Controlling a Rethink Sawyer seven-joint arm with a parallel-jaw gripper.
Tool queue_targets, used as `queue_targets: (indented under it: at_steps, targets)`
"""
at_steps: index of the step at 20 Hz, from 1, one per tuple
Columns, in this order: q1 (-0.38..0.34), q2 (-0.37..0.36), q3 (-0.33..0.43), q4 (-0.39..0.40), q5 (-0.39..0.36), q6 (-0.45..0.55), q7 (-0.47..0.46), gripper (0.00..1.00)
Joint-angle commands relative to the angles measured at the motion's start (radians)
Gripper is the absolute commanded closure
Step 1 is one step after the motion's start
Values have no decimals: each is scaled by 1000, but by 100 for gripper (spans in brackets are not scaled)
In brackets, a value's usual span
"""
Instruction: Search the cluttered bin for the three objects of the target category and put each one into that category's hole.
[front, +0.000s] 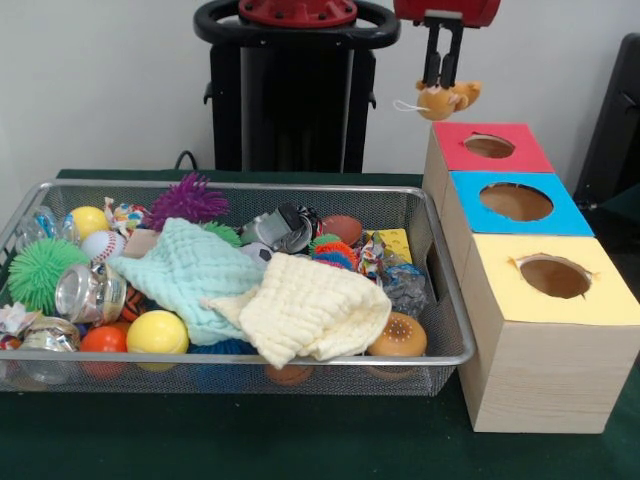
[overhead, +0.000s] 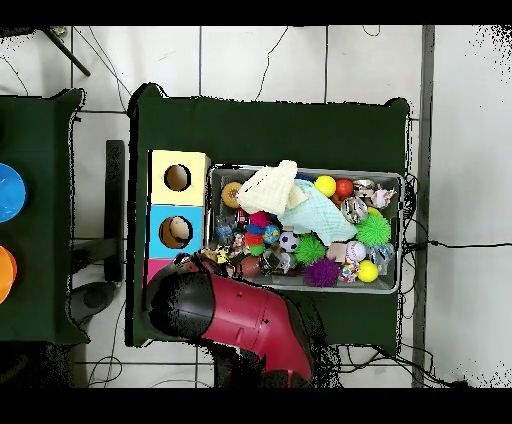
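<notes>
Your black claw (front: 441, 82) is closed tight on a small tan stuffed animal toy (front: 447, 99), holding it up in the air above the left edge of the red-topped wooden box (front: 489, 146). The silver wire mesh bin (front: 452, 330) full of balls and cloths sits beside the boxes on the dark green counter (front: 300, 440)

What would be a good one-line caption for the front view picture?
Gripper holds a small tan toy above the red-topped box, beside a toy-filled wire bin.
</notes>
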Motion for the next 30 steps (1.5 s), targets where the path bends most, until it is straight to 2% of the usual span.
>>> queue_targets:
  at_steps: [1,9,21,30]
  targets:
    - [44,1,-11,64,56,-20,326,100]
    - [82,20,-22,71,66,-44,356,100]
    - [48,19,10,112,62,-93,339,100]
    - [30,47,36,132,67,-157,336,100]
